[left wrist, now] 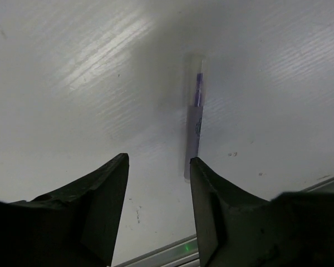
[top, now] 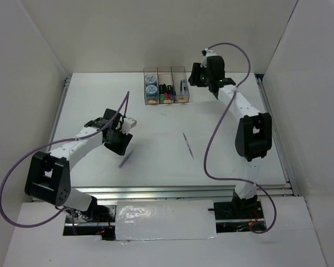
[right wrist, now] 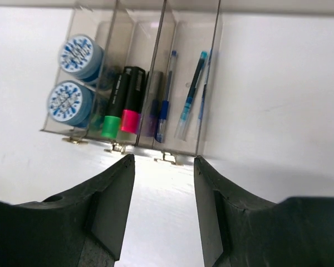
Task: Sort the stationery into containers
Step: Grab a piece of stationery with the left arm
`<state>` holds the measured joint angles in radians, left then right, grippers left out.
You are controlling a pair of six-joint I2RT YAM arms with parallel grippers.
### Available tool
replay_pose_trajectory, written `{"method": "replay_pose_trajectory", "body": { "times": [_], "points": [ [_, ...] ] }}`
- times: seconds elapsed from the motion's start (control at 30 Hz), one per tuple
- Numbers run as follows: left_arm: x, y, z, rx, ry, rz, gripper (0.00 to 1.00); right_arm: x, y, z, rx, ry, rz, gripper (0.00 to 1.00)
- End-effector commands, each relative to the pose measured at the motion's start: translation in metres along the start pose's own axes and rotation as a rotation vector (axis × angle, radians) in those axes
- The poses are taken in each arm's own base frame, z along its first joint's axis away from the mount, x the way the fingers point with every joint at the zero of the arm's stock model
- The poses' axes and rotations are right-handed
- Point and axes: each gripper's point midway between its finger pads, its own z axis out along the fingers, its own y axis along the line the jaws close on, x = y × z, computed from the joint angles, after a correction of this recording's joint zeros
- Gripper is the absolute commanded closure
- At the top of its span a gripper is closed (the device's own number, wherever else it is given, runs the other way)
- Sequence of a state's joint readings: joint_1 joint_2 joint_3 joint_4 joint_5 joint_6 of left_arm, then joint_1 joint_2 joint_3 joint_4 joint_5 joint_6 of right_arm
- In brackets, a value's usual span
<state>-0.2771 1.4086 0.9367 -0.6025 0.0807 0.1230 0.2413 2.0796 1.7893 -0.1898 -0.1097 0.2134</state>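
Observation:
The three joined clear boxes (top: 164, 87) stand at the back of the table. In the right wrist view the left box (right wrist: 80, 33) holds two blue-white tape rolls (right wrist: 72, 101), the middle box holds highlighters with green (right wrist: 110, 125) and pink (right wrist: 129, 120) caps, and the right box holds thin pens (right wrist: 190, 94). My right gripper (right wrist: 161, 162) is open and empty just to the right of the boxes. One pen (top: 187, 144) lies loose mid-table. Another pen (left wrist: 195, 123) lies just ahead of my open, empty left gripper (left wrist: 158, 164), close to its right finger.
White walls enclose the table on three sides. A metal rail (top: 172, 191) runs along the near edge, also visible under the left gripper (left wrist: 172, 250). Purple cables loop from both arms.

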Motion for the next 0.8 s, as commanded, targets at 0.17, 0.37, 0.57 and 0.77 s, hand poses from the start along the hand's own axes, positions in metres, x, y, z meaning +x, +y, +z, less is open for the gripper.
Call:
{"method": "replay_pose_trajectory", "body": {
  "times": [0.17, 0.37, 0.57, 0.77],
  "points": [
    [0.008, -0.017, 0.021, 0.065, 0.116, 0.069, 0.42, -0.048, -0.023, -0.130, -0.018, -0.093, -0.090, 0.46],
    [0.015, -0.028, 0.035, 0.098, 0.189, 0.087, 0.44, -0.026, -0.015, -0.177, -0.101, -0.096, -0.161, 0.46],
    [0.023, -0.027, 0.049, 0.109, 0.261, 0.074, 0.50, -0.008, 0.040, -0.228, -0.366, -0.119, -0.405, 0.42],
    [0.023, -0.028, 0.054, 0.137, 0.272, 0.066, 0.77, 0.014, 0.094, -0.261, -0.532, -0.170, -0.650, 0.43]
  ]
}}
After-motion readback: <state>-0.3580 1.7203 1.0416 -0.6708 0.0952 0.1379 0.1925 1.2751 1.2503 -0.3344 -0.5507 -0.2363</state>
